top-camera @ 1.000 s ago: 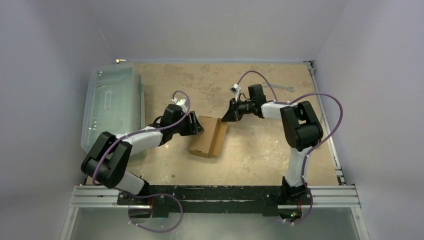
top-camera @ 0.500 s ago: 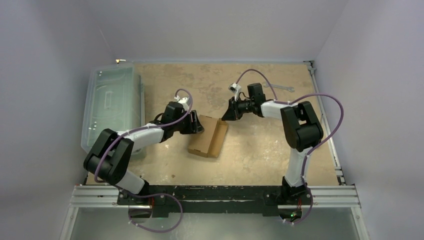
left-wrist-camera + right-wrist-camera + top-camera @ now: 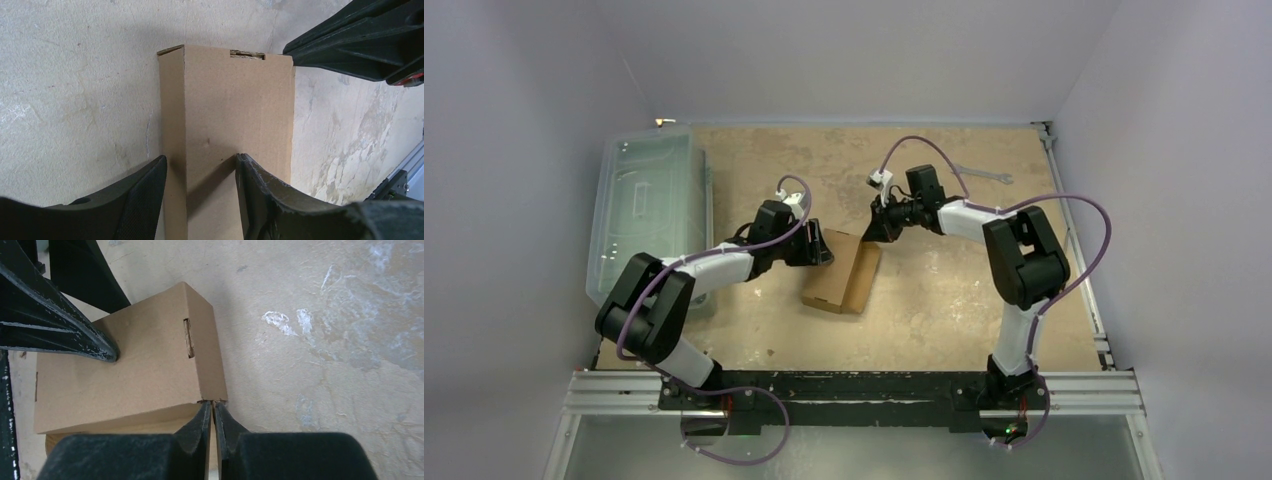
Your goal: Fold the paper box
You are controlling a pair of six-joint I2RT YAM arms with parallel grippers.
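A small brown corrugated cardboard mailer box (image 3: 839,275), nearly closed, lies in the middle of the mottled tan tabletop (image 3: 944,310). It looks light and fairly stiff, but easy to crease and likely to skid. Pressing the lid near its edges while bracing a side wall seems the safest hold. The left end effector (image 3: 200,167) has its black fingers apart, one beside a side wall and one over the lid. The right end effector (image 3: 212,407) has its fingers together at the lid's far corner; whether they nip any cardboard cannot be told. A wide flap stands open along the right side, and the box's inside and tabs are hidden. Farther left sits a large clear plastic bin (image 3: 649,215).
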